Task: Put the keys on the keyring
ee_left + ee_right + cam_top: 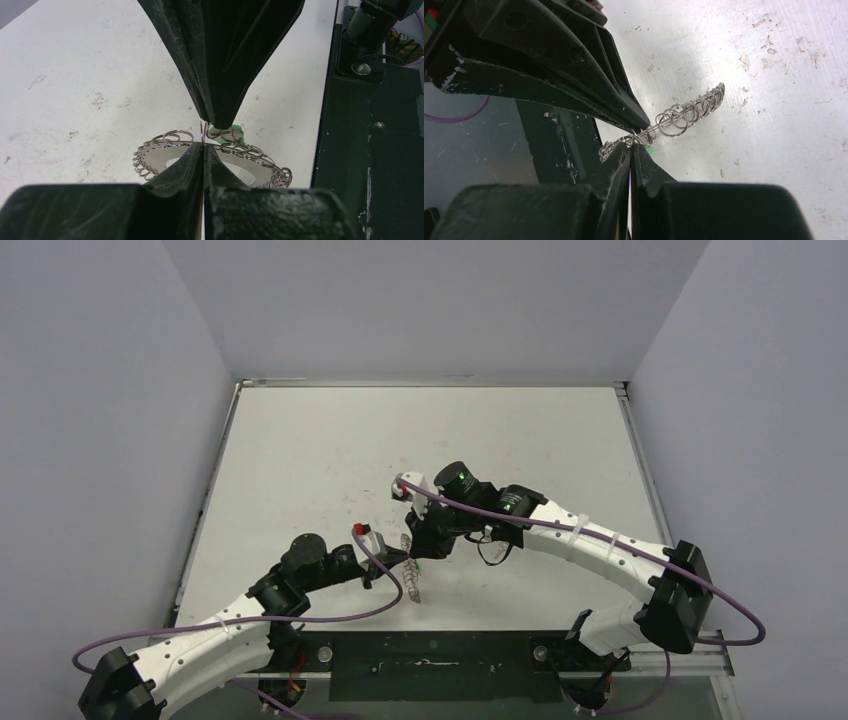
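Silvery keyring [160, 157] pinched in left hand [204, 147]; right hand [630, 146] adjoining.

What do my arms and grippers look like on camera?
The left arm and right arm have white links and black joints, each trailing a purple cable. The left gripper and right gripper have black, scuffed, wedge-shaped fingers. A green light shows near the right wrist.

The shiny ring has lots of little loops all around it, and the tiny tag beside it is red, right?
Not quite. The tag is green, not red. The left wrist view shows it just behind the ring. The rest is right: the ring has little loops all around it.
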Controlling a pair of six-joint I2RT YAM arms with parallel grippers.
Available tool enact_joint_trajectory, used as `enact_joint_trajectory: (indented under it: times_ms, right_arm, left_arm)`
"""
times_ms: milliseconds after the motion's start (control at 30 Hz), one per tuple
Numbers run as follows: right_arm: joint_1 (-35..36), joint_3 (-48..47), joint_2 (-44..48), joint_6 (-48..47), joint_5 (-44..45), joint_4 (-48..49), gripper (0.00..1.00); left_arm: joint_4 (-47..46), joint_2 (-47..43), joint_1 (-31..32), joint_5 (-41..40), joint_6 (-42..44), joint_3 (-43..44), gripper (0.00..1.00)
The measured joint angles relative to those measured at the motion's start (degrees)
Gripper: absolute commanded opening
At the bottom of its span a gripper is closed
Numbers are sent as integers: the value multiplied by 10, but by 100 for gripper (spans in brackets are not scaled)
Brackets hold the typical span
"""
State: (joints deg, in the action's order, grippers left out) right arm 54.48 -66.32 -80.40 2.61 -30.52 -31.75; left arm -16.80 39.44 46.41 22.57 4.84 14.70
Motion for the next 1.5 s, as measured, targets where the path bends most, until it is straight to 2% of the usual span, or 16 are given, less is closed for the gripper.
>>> enact_joint_trajectory:
  times_ms: [1067,1233,1267,1300,1367,1500]
  right_arm:
    - [-2,6,2,27,54,7,0]
    - [-5,15,3,32,58,12,23]
    - [-5,17,3,33,60,13,30]
    - [-5,18,3,33,62,13,42]
    - [-5,24,5,35,67,18,54]
    - [-8,49,31,28,72,34,66]
  left_arm:
    - [3,-7,0,-7,0,0,0]
    - [4,-7,0,-10,0,0,0]
    - [4,-7,0,-9,0,0,0]
    - [4,-7,0,-9,0,0,0]
    - [4,-7,0,-9,0,0,0]
    - [4,-7,0,-9,0,0,0]
